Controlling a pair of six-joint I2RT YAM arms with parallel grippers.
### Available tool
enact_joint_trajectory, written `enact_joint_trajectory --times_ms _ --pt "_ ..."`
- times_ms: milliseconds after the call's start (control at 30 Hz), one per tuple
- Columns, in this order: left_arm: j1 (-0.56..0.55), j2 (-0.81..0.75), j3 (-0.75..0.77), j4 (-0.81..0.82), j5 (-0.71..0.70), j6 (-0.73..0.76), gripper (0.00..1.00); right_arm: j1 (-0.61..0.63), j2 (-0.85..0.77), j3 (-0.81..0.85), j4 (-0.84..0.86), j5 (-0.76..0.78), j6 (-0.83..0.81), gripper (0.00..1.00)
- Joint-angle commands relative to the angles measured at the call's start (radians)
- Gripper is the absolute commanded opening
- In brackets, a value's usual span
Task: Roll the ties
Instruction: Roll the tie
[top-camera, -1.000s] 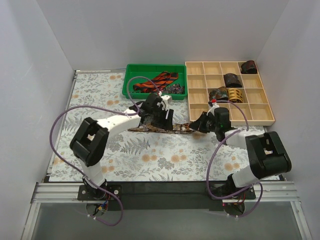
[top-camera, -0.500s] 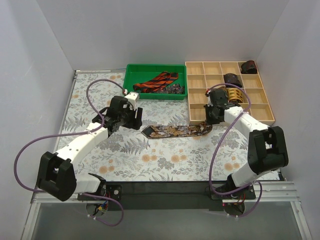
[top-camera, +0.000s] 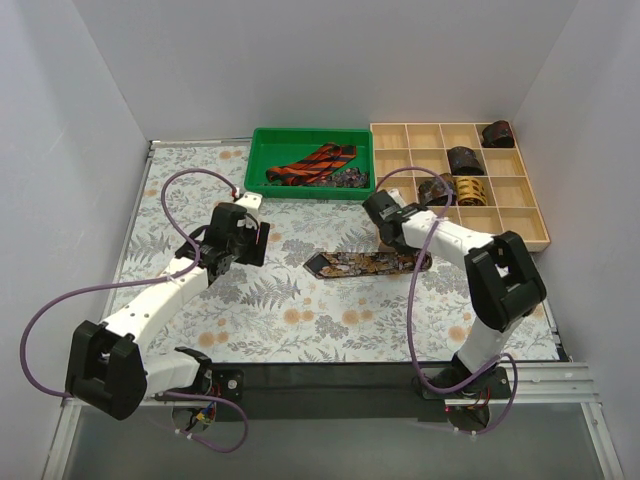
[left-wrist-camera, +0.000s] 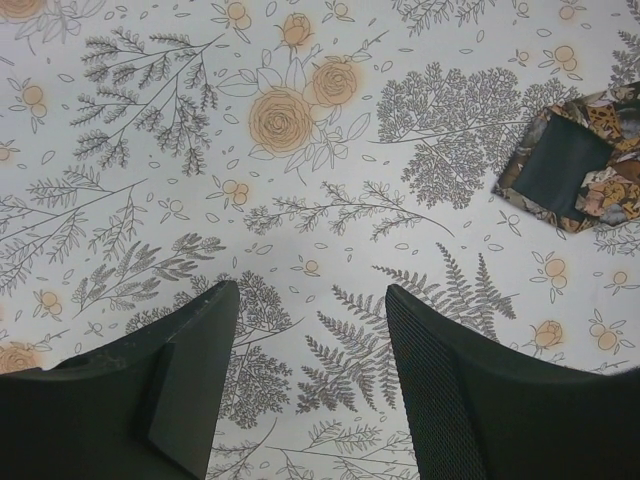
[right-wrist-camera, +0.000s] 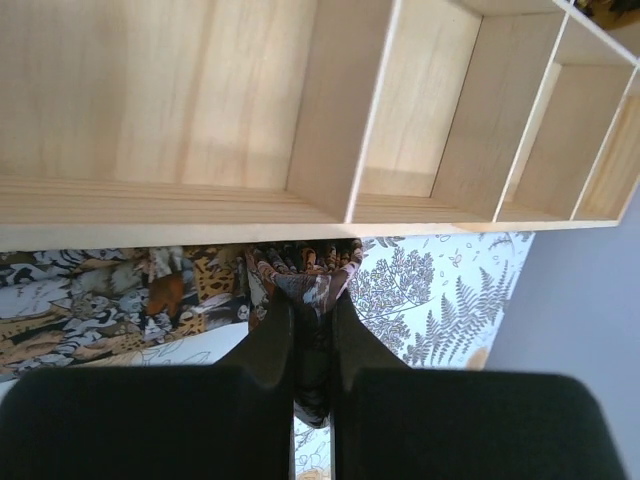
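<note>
Now R gripper (right-wrist-camera: 310, 302) tight on tie (top-camera: 356, 264)

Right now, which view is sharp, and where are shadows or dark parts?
Top external view: even light, sharp, shadows soft. Left wrist view: floral covering crisp, left gripper dark, little detail. Right wrist view: wooden tray bright, right gripper a black shape.

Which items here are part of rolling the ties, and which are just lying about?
Job:
- mottled tie flat on the floral cloth, its end pinched in the right pincer
- unrolled ties in the green bin
- four rolled ties in the wooden tray

Lying about:
- purple cables
- the floral cloth itself
</note>
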Motion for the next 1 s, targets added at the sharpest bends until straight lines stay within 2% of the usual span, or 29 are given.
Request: enact_joint_trajectory --times_ms 0,233,433,467,533,567,600,633,933,967 --pt "0.005 -0.037 -0.013 0.006 -0.048 0.012 0.56 0.074 0.069 0.045 -0.061 0.161 0.048 0.01" --pt "0.01 -0.033 -0.013 0.006 -0.051 0.01 0.56 0.197 0.19 0.064 -0.084 0.214 0.101 0.02" --pt "0.011 -0.028 -0.014 0.006 -0.042 0.009 0.55 0.242 0.245 0.104 -0.083 0.159 0.115 0.13" --pt "0.011 -0.028 -0.014 0.006 -0.042 0.009 0.55 0.245 0.249 0.105 -0.084 0.151 0.117 0.21" --pt "0.011 -0.026 -0.014 0.006 -0.041 0.01 0.55 0.245 0.256 0.117 -0.083 0.113 0.112 0.23" --pt "0.011 -0.025 -0.016 0.006 -0.041 0.01 0.55 0.245 0.259 0.122 -0.084 0.102 0.108 0.29" --pt "0.013 -0.026 -0.014 0.007 -0.039 0.009 0.56 0.246 0.255 0.127 -0.083 0.087 0.105 0.3" --pt "0.013 -0.026 -0.014 0.006 -0.038 0.01 0.55 0.246 0.25 0.13 -0.084 0.077 0.098 0.35" --pt "0.013 -0.019 -0.014 0.006 -0.021 0.007 0.55 0.254 0.166 0.165 -0.1 0.004 0.098 0.4" --pt "0.013 -0.02 -0.013 0.006 -0.022 0.006 0.55 0.252 0.154 0.166 -0.101 -0.012 0.098 0.44"
